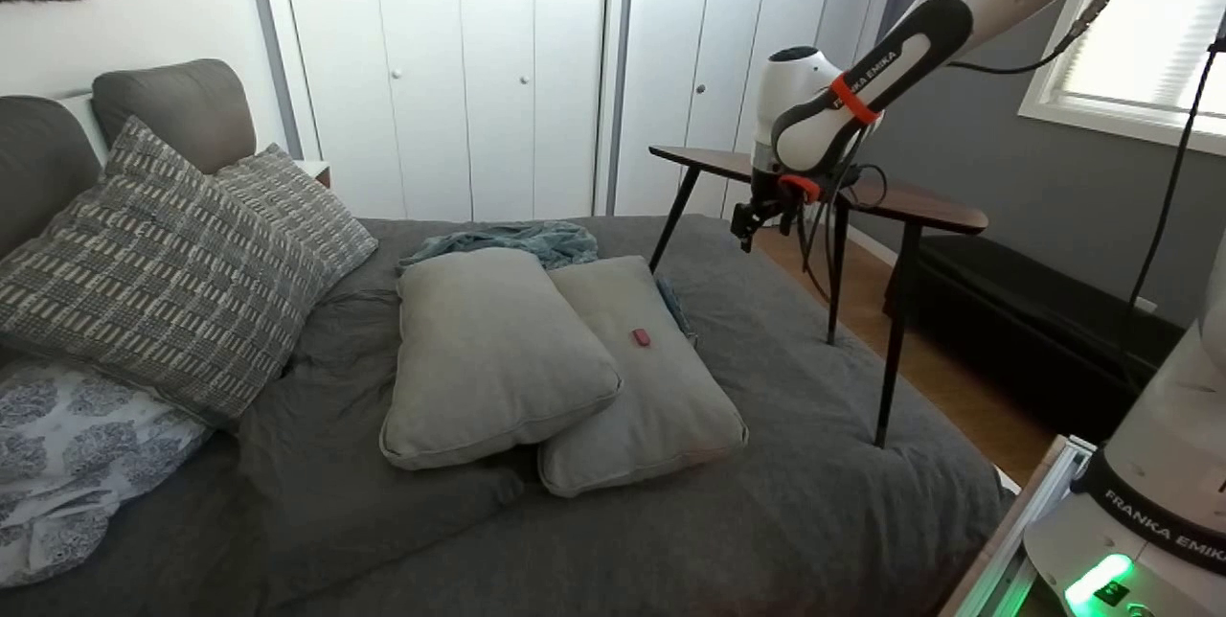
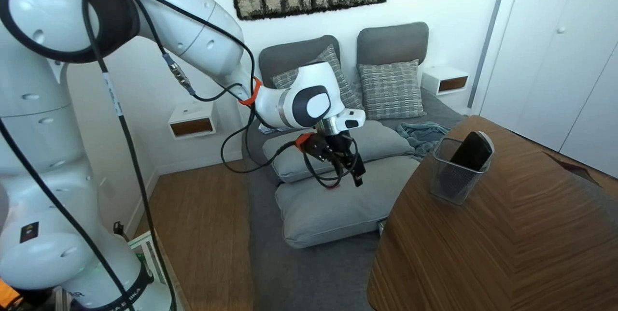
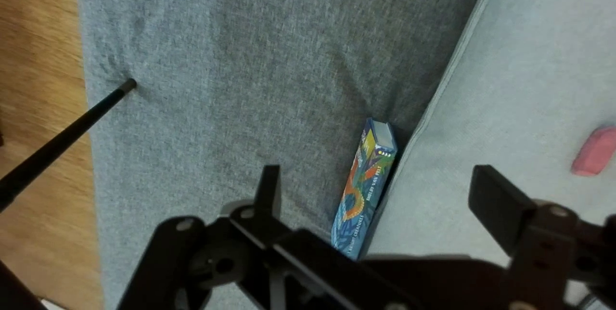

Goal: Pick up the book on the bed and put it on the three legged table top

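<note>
"On the bed [image 3: 231, 108], where exactly is the book [image 3: 358, 199]?"

"It stands on its edge with the spine upward, just beside the seam of a light grey pillow [image 3: 534, 83]. On the spine one can read the name Shelby Van Pelt. Whether the book also touches the pillow, I cannot tell."

"And in which state is the claw [image 3: 375, 189]?"

"It is empty, and its two fingers [image 3: 269, 190] are spread wide apart. In both exterior views it hangs above the bed."

"Then where does the book lie, relative to it?"

"Below the claw, and apart from it. In the wrist view the book appears in the gap between the fingers, while one end of it is covered by the body of the claw."

"What is carried by the wooden surface [image 2: 512, 243]?"

"It carries a wire mesh basket [image 2: 442, 183], in which a black object [image 2: 470, 151] leans. One of its slim dark legs [image 1: 895, 349] stands on the grey cover of the bed."

"And on the pillow?"

"A small red object [image 3: 596, 151] lies there, which I cannot identify."
</note>
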{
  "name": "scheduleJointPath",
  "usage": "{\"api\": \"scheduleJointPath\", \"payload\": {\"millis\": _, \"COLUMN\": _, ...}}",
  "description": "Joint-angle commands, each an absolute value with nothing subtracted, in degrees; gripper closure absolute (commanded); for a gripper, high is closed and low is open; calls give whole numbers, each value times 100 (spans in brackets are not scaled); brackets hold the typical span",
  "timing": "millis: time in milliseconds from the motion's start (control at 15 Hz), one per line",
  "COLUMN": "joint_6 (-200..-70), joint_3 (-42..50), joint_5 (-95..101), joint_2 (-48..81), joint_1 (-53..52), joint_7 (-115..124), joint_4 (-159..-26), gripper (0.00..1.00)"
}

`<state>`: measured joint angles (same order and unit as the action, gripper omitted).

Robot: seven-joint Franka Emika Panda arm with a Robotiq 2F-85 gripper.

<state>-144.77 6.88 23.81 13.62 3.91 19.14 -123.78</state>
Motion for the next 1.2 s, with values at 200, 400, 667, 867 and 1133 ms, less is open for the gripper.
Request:
{"api": "scheduleJointPath", "payload": {"millis": 200, "joint_6": -15261, "joint_3": 1440, "joint_5": 2869, "joint_2": 3001, "joint_1": -281, "joint_7": 3211, "joint_4": -11179, "gripper": 0}}
{"api": "scheduleJointPath", "payload": {"millis": 400, "joint_6": -15280, "joint_3": 1661, "joint_5": 2631, "joint_2": 3755, "joint_1": -481, "joint_7": 3035, "joint_4": -10467, "gripper": 0}}
{"api": "scheduleJointPath", "payload": {"millis": 667, "joint_6": -14911, "joint_3": 1556, "joint_5": 2184, "joint_2": 4622, "joint_1": -260, "joint_7": 2393, "joint_4": -9466, "gripper": 0}}
{"api": "scheduleJointPath", "payload": {"millis": 867, "joint_6": -14744, "joint_3": 1141, "joint_5": 1530, "joint_2": 5244, "joint_1": 234, "joint_7": 1603, "joint_4": -8701, "gripper": 0}}
{"api": "scheduleJointPath", "payload": {"millis": 1133, "joint_6": -14778, "joint_3": 1314, "joint_5": 1336, "joint_2": 5261, "joint_1": 138, "joint_7": 1628, "joint_4": -8782, "gripper": 0}}
